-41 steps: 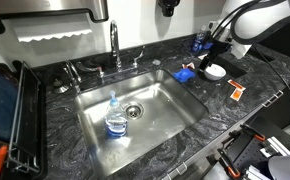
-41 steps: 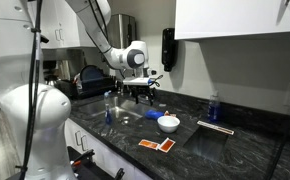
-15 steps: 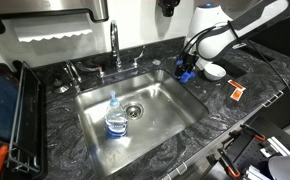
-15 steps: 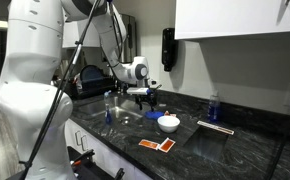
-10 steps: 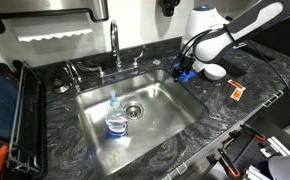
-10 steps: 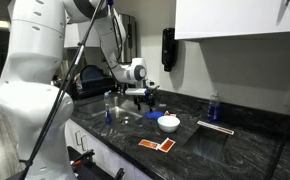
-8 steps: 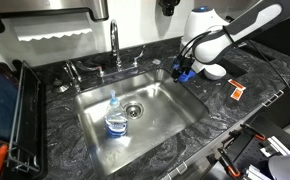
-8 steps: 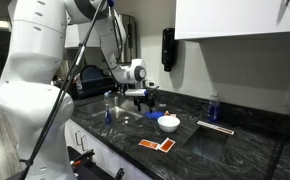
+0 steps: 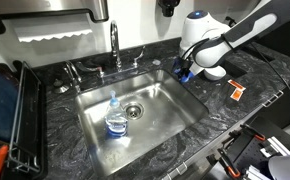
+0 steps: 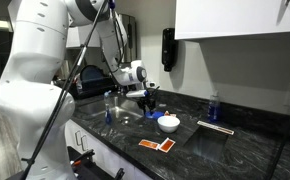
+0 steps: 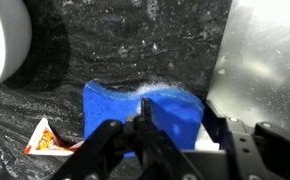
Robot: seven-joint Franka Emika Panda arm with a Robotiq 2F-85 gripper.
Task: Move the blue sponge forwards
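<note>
Claw [image 11: 161,136] seemingly gripping blue sponge [image 11: 175,108]; dark marbled counter [image 11: 115,50] beside sink [image 11: 270,60].

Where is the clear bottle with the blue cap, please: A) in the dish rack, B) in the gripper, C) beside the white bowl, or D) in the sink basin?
D: in an exterior view the clear bottle sits in the sink basin, beside the drain.

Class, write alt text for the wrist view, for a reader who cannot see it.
A bright blue sponge lies on a dark marbled countertop, with the black end effector over its near edge; its grip is unclear. A white bowl sits top left, an orange packet lower left, the steel sink at right.
</note>
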